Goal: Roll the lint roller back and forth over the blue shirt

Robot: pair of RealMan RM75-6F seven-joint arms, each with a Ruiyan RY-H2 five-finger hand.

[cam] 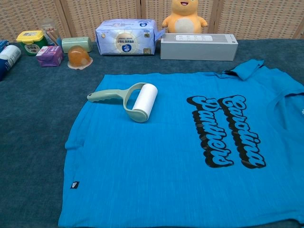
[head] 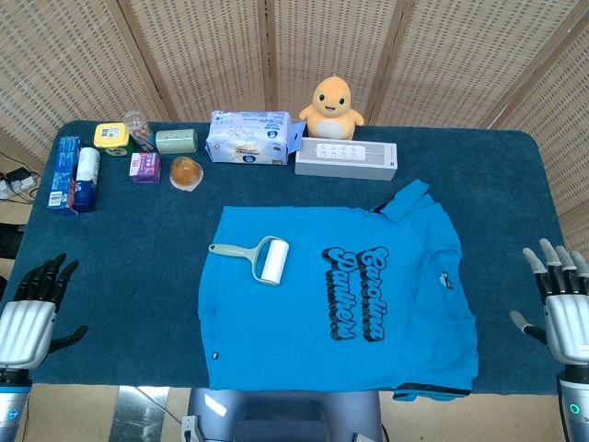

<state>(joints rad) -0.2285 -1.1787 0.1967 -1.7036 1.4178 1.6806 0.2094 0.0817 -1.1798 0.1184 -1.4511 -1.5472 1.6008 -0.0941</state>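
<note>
Left hand (head: pixel 28 318) raised at near-left counter edge, dark fingers spread, palm empty. Right hand (head: pixel 559 299) at near-right edge, pale fingers fanned upward, holding nothing. Both well apart from lint roller (cam: pixel 128 100): pale green curved handle, white cylindrical roll, lying flat on blue shirt (cam: pixel 166 156). Shirt spread smooth on counter (head: pixel 138 267), soft knit, black script lettering. Counter covered in dark blue napped cloth.

Back row of the dark blue table (head: pixel 138 267): an orange duck plushie (head: pixel 332 107) behind a grey power strip box, a tissue pack (head: pixel 250 137) (blue and white), purple box (head: pixel 144 168), yellow-lidded jar (head: pixel 111 138)
</note>
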